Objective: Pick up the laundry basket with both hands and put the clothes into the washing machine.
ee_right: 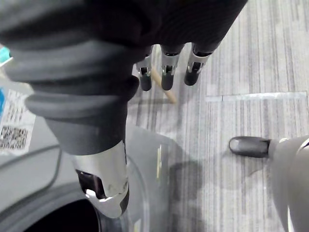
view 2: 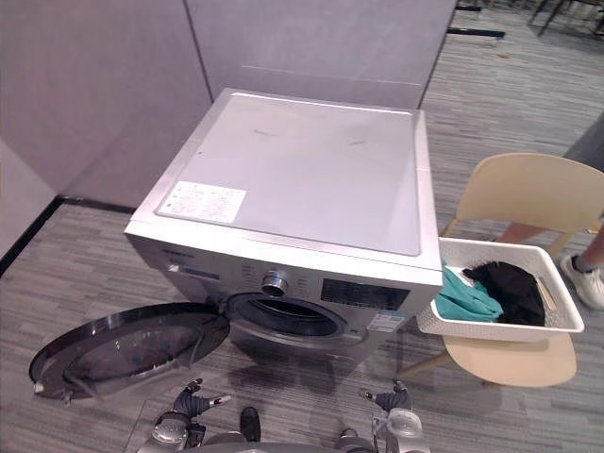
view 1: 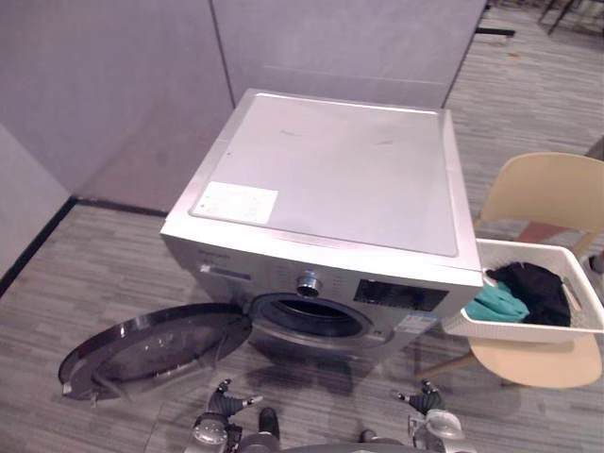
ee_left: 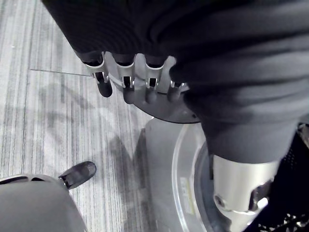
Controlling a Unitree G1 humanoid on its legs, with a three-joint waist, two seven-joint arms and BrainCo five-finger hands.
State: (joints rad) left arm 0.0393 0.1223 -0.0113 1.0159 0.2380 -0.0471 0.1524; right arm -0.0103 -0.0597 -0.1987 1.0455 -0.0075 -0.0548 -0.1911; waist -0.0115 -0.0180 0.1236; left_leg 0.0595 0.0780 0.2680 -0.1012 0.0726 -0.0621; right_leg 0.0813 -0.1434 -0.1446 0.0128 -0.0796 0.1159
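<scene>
Two empty hands, left hand (ee_left: 129,72) and right hand (ee_right: 166,71), dangle with relaxed fingers; the eye views add a white plastic laundry basket (view 1: 528,332) beside a silver front-loading washing machine (view 1: 330,170).

A: Where for the left hand (view 1: 217,420)?
B: Hangs low at the near edge of the head views, on the left. Points its fingers (ee_left: 126,83) downward in a loose, nearly straight row (thumb (ee_left: 239,193) well apart from them). Holds nothing.
A: And for the right hand (view 1: 429,417)?
B: Mirrors it on the right. Lets the fingers (ee_right: 166,72) dangle side by side, uncurled, thumb (ee_right: 104,186) off to one side. Grips nothing either.
A: Touching each other?
B: No, well apart, roughly level.
</scene>
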